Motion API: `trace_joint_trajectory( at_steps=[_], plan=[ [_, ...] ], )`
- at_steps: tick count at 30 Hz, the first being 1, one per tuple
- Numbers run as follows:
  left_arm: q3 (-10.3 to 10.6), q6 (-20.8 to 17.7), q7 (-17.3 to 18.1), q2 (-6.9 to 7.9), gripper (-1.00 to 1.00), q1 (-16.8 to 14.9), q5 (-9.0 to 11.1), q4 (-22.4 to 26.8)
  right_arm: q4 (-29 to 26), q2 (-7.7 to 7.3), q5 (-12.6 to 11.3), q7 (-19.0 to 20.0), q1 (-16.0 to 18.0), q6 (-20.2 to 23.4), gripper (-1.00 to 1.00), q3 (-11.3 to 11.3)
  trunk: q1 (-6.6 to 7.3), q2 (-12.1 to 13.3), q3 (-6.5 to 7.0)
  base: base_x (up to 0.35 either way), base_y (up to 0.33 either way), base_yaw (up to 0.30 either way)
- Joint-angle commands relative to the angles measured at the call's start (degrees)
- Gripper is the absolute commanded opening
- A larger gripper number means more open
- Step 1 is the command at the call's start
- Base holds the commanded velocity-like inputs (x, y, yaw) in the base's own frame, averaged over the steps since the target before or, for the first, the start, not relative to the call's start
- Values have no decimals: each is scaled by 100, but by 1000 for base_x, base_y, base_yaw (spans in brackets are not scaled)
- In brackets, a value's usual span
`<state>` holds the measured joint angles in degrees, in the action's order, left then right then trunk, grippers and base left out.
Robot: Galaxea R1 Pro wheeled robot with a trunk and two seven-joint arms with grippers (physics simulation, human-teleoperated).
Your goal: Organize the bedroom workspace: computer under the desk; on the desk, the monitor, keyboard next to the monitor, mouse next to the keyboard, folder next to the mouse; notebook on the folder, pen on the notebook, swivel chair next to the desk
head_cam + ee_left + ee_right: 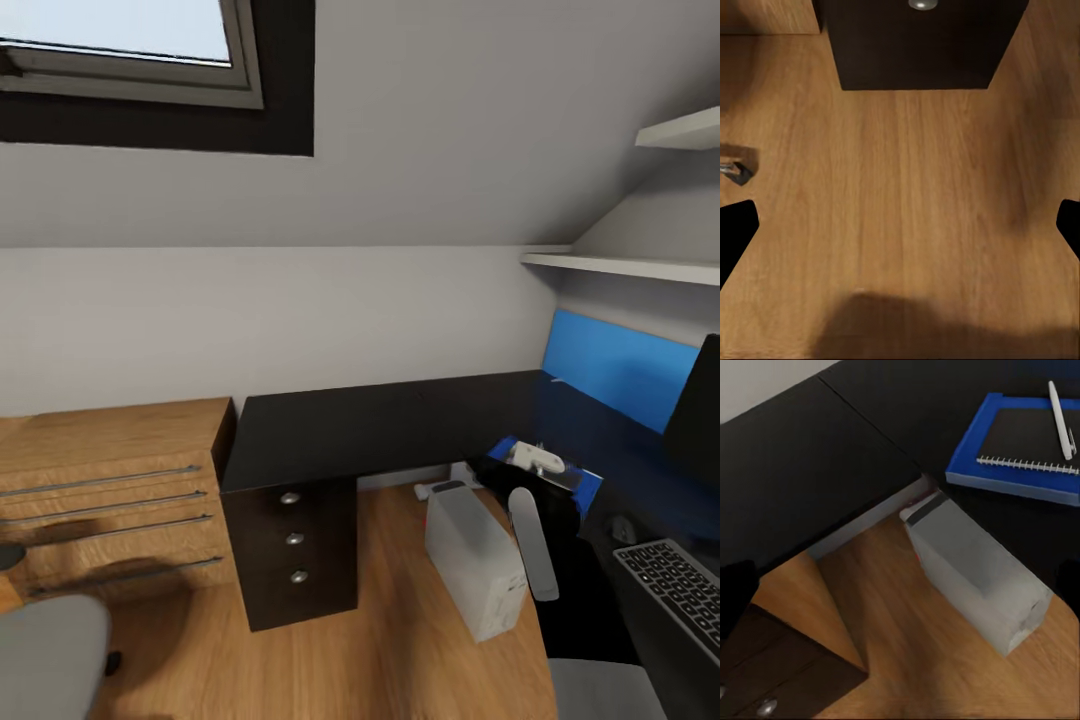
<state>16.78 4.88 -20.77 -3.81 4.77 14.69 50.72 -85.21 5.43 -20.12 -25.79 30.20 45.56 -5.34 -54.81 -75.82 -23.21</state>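
**Right arm nearer the stack**

My right gripper's fingertips barely show, so I cannot tell its opening; my left gripper (900,225) is spread wide over bare floor (907,187). The folder (971,450), notebook (1031,439) and pen (1060,416) sit upper right in the right wrist view, pen lengthwise up the frame, computer (975,574) below centre.

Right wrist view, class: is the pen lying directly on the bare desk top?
No. The pen lies on the notebook, which sits on the blue folder.

A wooden dresser (110,490) stood against the wall (300,320), touching the dark drawer unit (292,540). A window (130,50) sat above; white shelves (640,265) hung right.
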Motion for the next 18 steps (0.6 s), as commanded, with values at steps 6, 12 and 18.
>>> trace_joint_trajectory(
  at_steps=[6,12,18],
  plan=[
    [12,30,-45,10,100,-2,63,-6,46,18,-39,-61,0,1,100,187,3,-4,-10,-279,2,271],
    [6,40,-82,2,100,-2,62,-36,357,19,-21,-61,-50,-122,100,406,3,-4,-24,-54,0,278],
    [14,42,-108,-3,100,-2,66,-95,1337,4,5,-58,-200,-892,100,639,3,-4,-40,-11,0,278]
  ],
)
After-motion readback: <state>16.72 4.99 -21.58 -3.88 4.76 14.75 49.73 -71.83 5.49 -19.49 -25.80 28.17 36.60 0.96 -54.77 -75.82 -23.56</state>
